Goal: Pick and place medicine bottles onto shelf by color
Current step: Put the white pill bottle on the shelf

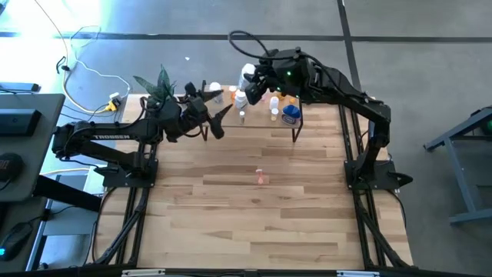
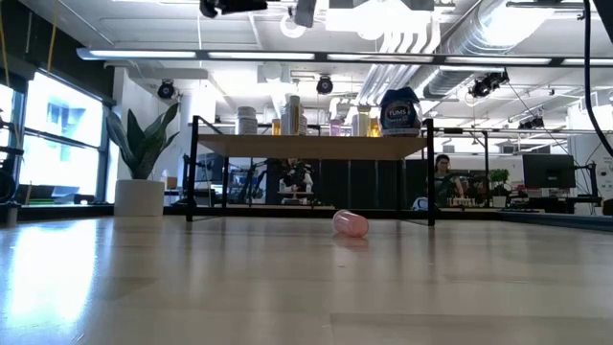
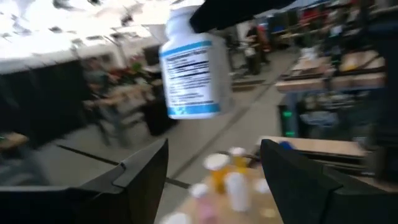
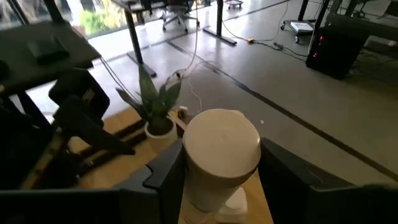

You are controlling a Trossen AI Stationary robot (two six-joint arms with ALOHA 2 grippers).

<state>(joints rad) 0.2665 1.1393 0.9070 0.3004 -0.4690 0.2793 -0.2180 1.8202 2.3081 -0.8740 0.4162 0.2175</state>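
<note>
Right jaws (image 4: 217, 180) clamp the white bottle w/ blue label (image 3: 191, 70), held high above the shelf (image 1: 254, 123), which is already crowded. Risk: lowering it could topple neighbours, e.g. the squat blue one (image 1: 290, 114). Left jaws (image 3: 214, 165) gape empty beside the shelf's left end (close to the right arm, so a clash is possible). Pink bottle (image 1: 261, 177) lies on the table (image 1: 231, 223).

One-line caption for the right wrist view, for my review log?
Right hand holds a white bottle cap-up over the shelf; left arm and potted plant beyond.
</note>
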